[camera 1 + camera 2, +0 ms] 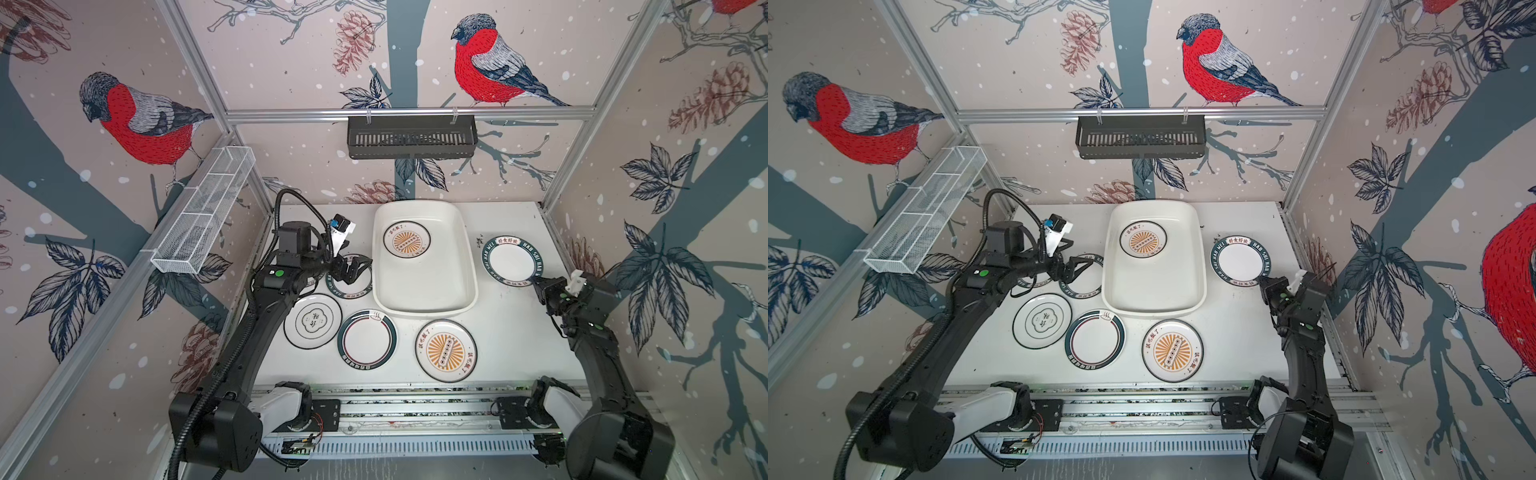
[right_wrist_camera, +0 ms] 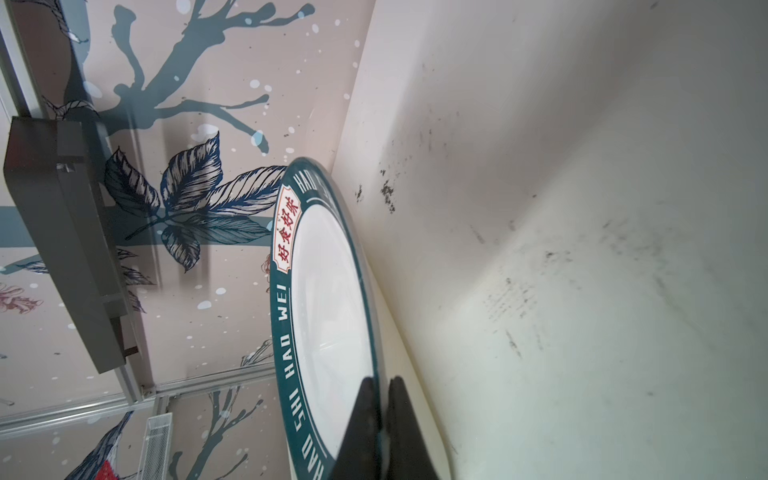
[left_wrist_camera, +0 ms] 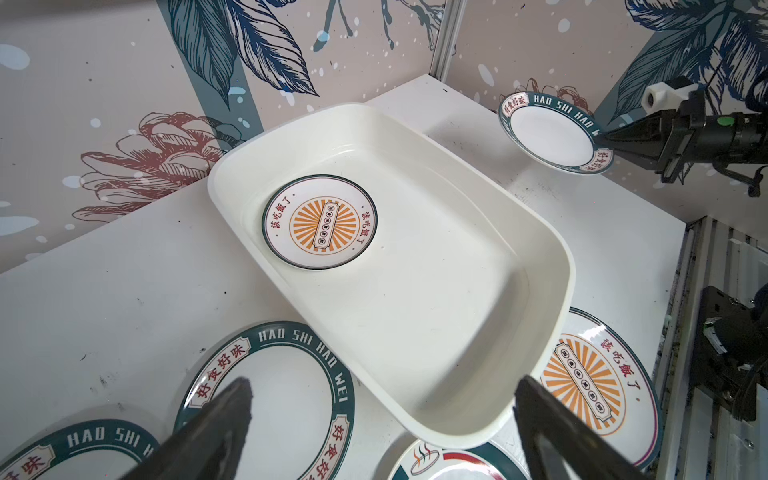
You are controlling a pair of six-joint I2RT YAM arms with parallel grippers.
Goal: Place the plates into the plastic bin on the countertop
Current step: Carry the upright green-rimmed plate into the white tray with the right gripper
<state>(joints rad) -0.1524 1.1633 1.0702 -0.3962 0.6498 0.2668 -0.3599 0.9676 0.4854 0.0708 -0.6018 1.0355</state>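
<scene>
While right gripper clamps rim of a lettered plate nr right edge of table, left gripper hangs wide open over a second plate. Bin, back-ctr, holds 1 sunburst plate.

Sunburst plate inside white bin

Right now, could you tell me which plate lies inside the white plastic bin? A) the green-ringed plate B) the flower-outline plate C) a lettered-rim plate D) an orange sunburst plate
D: the only plate in the plastic bin is an orange sunburst plate near its far end; the lettered-rim plate pinched by the right gripper is outside it.
</scene>
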